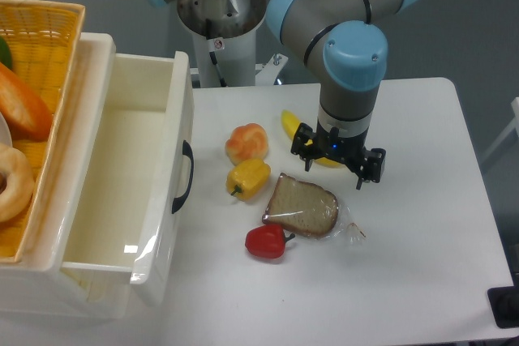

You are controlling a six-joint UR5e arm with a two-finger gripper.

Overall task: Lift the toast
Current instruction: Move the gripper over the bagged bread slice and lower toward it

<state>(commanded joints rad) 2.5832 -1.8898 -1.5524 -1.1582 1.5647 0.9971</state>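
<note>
**Toast Pick Station: Current Arrangement**

White tabletop (422, 224) is occupying the right and centre of the view, with a grey wall and floor showing behind and beside it. The UR5e arm (349, 62) is reaching down from the top of the frame, its blue-capped joints facing the camera. The gripper (334, 174) is hanging above the table with its two fingers standing well apart, one at the left near the banana and one at the right; nothing is sitting between them.

The toast (302, 207) is lying flat on the table just below and to the left of the gripper, apart from both fingers. Clear crinkly plastic is wrapping it and is trailing off toward the right. Its crust is showing darker than its brown face.

Surrounding items are positioned as follows:
- A red pepper (267, 241) is lying just beside the lower left edge of the toast.
- A yellow pepper (248, 177) is lying to the upper left of the toast.
- An orange-pink round fruit (246, 143) is sitting just above the yellow pepper.
- A banana (290, 125) is lying partly hidden behind the gripper.

At the left, a white drawer (122, 200) is standing pulled out, its black handle facing the table. A wicker basket (49, 30) is resting above it, holding an orange loaf (20, 103) and a pale ring (12, 184).
</note>
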